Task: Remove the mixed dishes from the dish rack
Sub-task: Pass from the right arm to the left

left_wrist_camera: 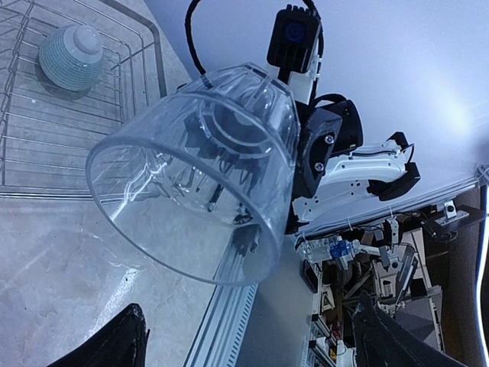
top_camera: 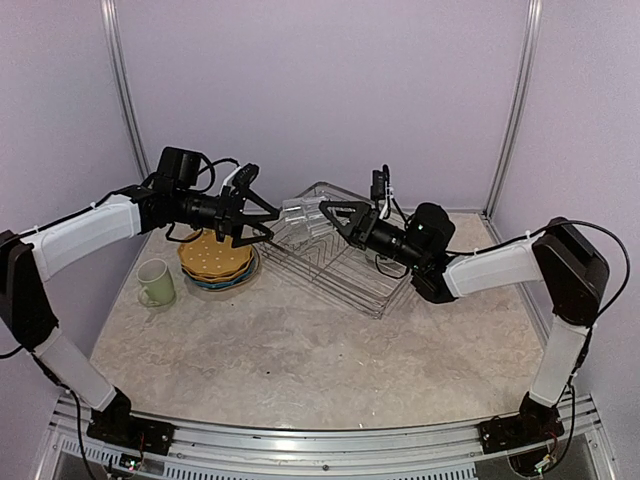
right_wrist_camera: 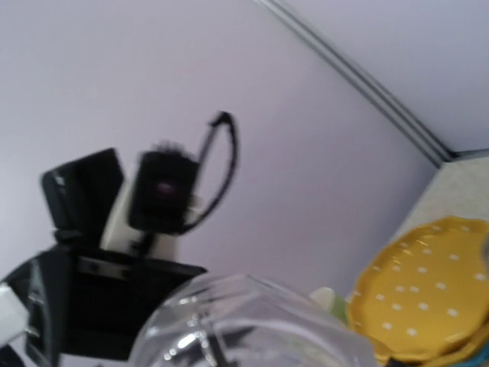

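Observation:
The clear glass hangs on its side in the air over the dish rack, between my two grippers. My right gripper is shut on it from the right, with a finger showing through the glass wall in the left wrist view. My left gripper is open just left of the glass, its fingers spread wide and not touching it. A small light-blue bowl sits upside down in the rack. A yellow dotted plate tops a stack with a blue rim beneath. The pale green mug stands left of the stack.
The plate stack and mug stand on the marble table to the left of the rack. Lilac walls with metal posts close in the back and sides. The yellow plate also shows in the right wrist view.

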`<state>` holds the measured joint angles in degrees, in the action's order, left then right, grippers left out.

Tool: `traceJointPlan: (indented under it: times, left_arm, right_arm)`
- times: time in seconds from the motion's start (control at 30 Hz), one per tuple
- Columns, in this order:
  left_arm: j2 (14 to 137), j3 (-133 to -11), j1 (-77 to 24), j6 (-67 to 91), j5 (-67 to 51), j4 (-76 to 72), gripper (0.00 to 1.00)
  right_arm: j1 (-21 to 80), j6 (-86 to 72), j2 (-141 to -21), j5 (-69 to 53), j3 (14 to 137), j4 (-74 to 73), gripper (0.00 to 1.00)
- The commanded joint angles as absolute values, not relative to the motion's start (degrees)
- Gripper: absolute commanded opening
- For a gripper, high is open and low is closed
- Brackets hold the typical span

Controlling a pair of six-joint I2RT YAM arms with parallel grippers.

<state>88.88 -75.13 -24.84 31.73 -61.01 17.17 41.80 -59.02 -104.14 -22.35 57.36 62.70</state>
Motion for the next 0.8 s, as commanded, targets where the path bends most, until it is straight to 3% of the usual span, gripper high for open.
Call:
traceJointPlan:
  times: [0.0, 0.5, 0.77]
  left_arm:
    - [89.78, -76.45, -26.27, 32.15, -62.86, 16.96, 0.88]
    - [87.72, -75.01, -26.66, 30.02, -58.25, 16.64, 0.76]
    - [86.35, -73.44, -25.92, 31.41, -58.57, 13.70, 0.53]
  right_arm:
    - [43.67, -60.67, -106.65, -23.23, 61.60, 68.00, 0.00]
    - [46.09, -63.78, -112.29, -24.64, 65.06, 71.23, 0.00]
    - [47.02, -65.00, -114.18, -25.05, 66.80, 72.66, 0.00]
